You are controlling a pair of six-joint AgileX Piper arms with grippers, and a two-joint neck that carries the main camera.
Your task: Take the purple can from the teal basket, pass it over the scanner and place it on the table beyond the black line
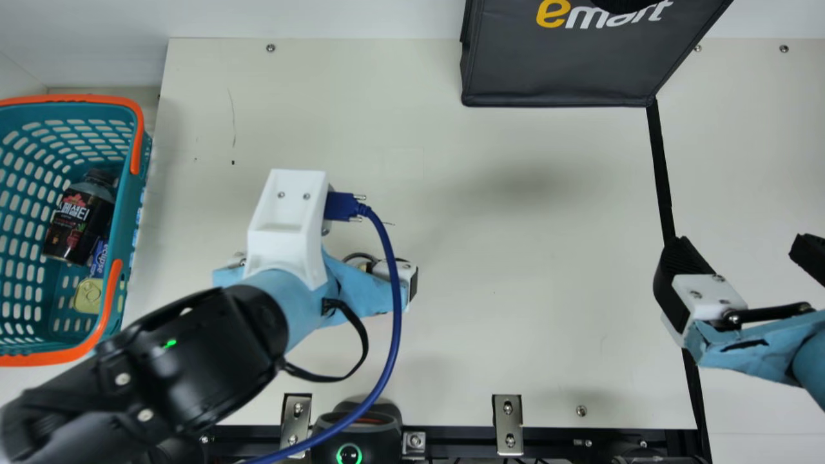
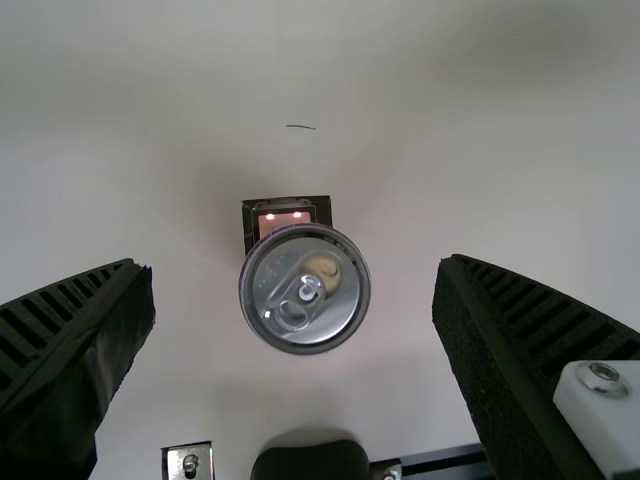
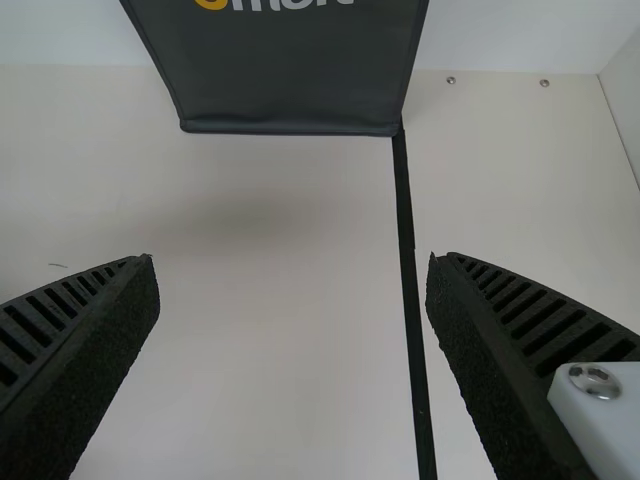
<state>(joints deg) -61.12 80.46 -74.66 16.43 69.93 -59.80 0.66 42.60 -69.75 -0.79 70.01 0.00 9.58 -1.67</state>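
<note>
Flanking a can without touching it: left gripper wide open

Set well apart, the fingers of the left gripper (image 1: 411, 283) leave a gap on either side of the purple can (image 2: 305, 290), whose silver lid and pull tab face the left wrist camera. The can is over the left half of the table (image 1: 548, 335), overlapping a small dark square device (image 2: 287, 213) with two reddish lights; whether it rests on the table or on that device, I cannot tell. The right gripper (image 1: 741, 248), also spread and holding nothing, hovers by the table's right side, one finger overlapping the black line (image 1: 660, 167).

Yellow and white lettering marks the dark bag (image 1: 554, 71) at the far edge; white characters cover the dark bottle (image 1: 80, 222) in the teal basket (image 1: 129, 187), beside a printed blue packet (image 1: 99, 258) and a yellow item (image 1: 89, 295).

The cream surface bears a few scratches. A pale wall (image 1: 322, 16) rises behind it; a black unit with a green ring (image 1: 358, 425) sits at the near edge.
</note>
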